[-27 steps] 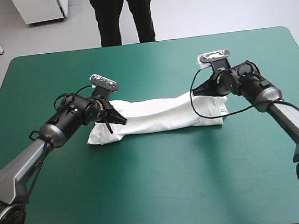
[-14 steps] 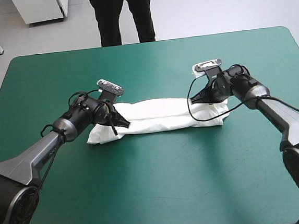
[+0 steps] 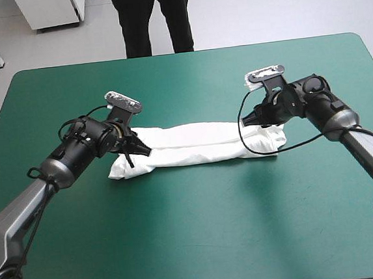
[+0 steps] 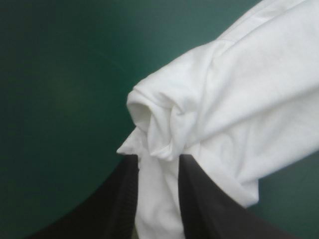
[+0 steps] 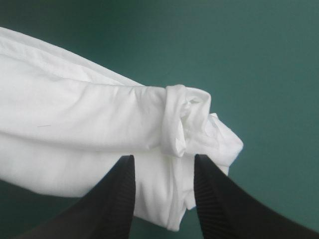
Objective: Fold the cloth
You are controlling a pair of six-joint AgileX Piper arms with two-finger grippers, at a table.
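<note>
Left end effector [image 4: 158, 159] is part open above one end of the T-shirt [image 3: 197, 145], a long folded strip stretched on the counter [image 3: 201, 229] toward the right end effector [image 5: 163, 160], which is part open above the other end. Lengthwise folds look done; crosswise folding seems left.

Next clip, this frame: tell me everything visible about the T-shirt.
The T-shirt is white, soft-looking cloth, folded into a long narrow bundle with creases along its length. It lies on the teal-green cover across the table's middle. Both ends are bunched into rolled folds. The left pincer is part open above one end and the right pincer likewise above the other.
</note>
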